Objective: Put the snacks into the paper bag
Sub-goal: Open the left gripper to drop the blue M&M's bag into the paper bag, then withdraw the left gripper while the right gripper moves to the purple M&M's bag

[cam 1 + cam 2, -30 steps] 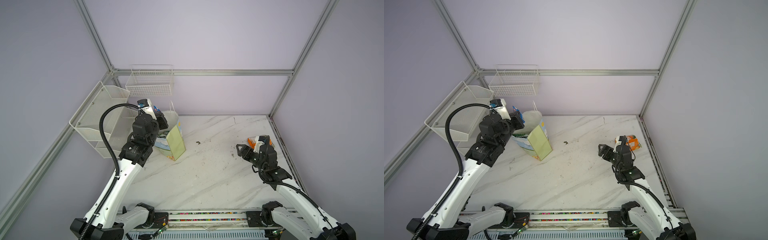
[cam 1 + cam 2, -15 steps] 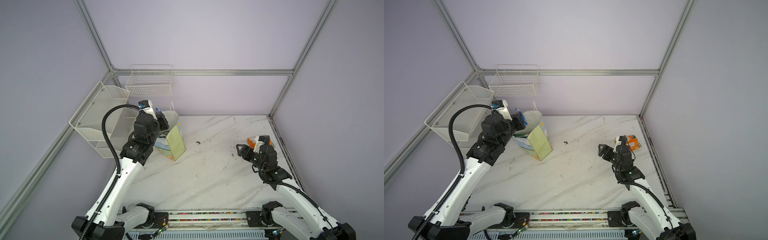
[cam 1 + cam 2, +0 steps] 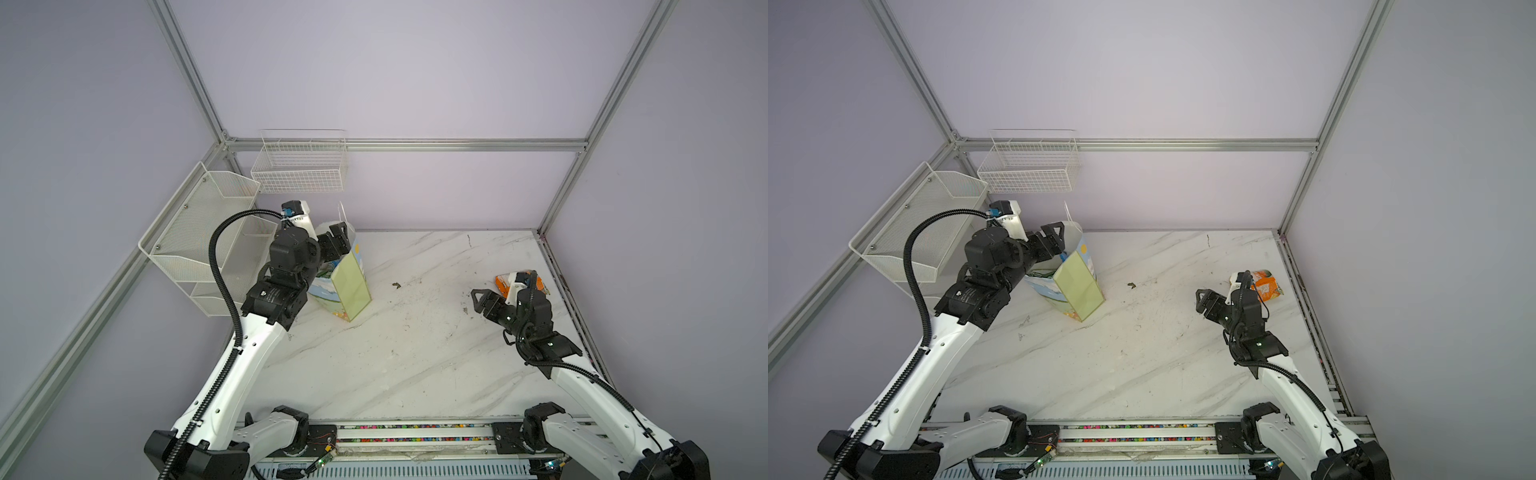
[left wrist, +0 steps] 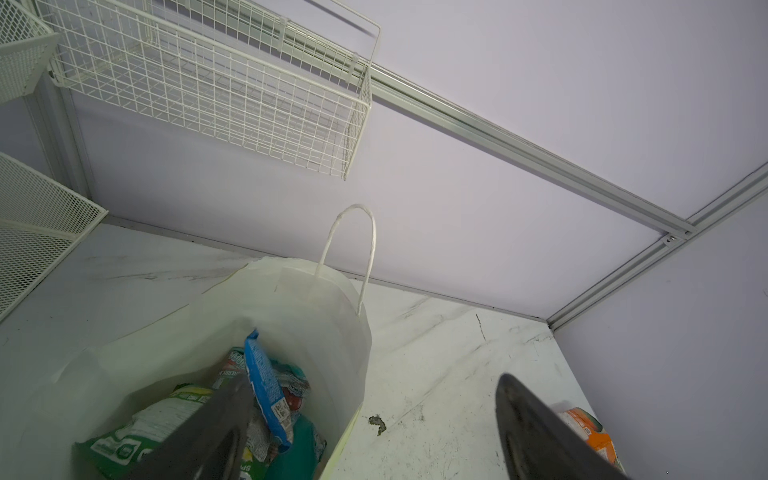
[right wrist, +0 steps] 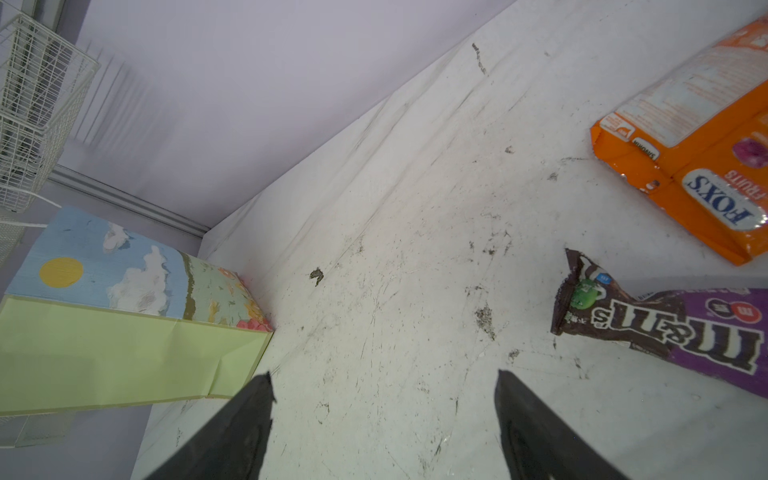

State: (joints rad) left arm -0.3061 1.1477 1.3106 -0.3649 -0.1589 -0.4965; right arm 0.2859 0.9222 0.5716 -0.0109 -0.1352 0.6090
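The paper bag stands upright at the back left of the table. My left gripper hangs open over its mouth. In the left wrist view the left gripper has one finger over the bag interior and the other over the table. A small blue packet stands on edge inside, loose beside that finger, on green and teal packets. My right gripper is open and empty over bare table. An orange packet and a purple wrapper lie beside it.
A white wire basket hangs on the back wall. A mesh shelf rack stands against the left wall, close behind my left arm. A dark speck of debris lies mid-table. The right wall rail runs just beyond the orange packet.
My left gripper has opened over the bag and let go of the blue packet, which now sits inside. The right arm has not moved.
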